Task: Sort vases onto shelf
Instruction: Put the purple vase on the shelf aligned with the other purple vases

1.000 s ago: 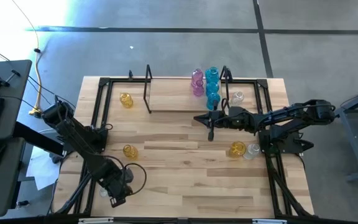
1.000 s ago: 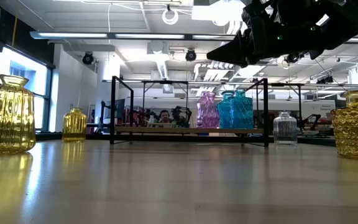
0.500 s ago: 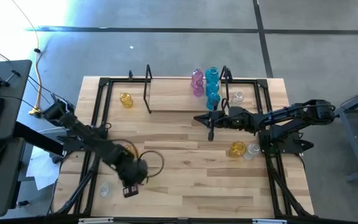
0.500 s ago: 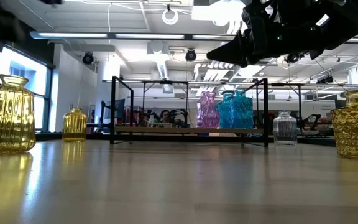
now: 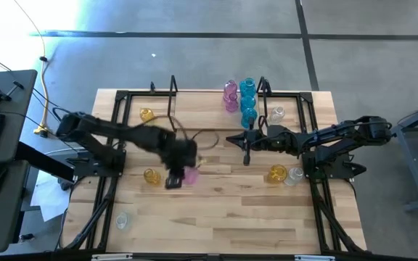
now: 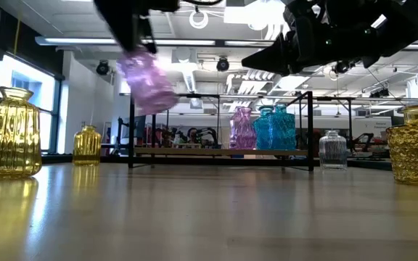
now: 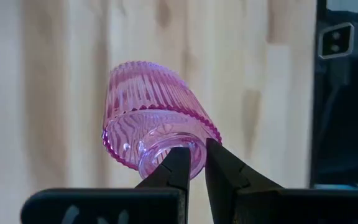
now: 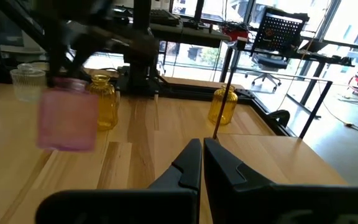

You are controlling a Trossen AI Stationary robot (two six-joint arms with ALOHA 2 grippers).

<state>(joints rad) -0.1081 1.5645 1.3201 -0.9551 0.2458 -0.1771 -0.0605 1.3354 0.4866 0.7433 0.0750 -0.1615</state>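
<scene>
Left gripper (image 7: 191, 163) pinches a ribbed pink glass vase (image 7: 156, 121) by its rim, airborne; keep it level toward the wood-and-black-rod shelf (image 5: 216, 119). Right gripper (image 5: 247, 156) waits, fingers closed and empty.

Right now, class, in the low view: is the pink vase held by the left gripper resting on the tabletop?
No. The pink vase hangs tilted in the left gripper, well above the tabletop.

high: table (image 5: 216, 217) seen from straight above, whole top framed | low: set at tabletop height, aimed level across at the shelf (image 6: 223, 152) and room | left wrist: pink vase (image 7: 154, 127) viewed close, downward | right wrist: aimed level over the table | shared: pink vase, shown in all four
</scene>
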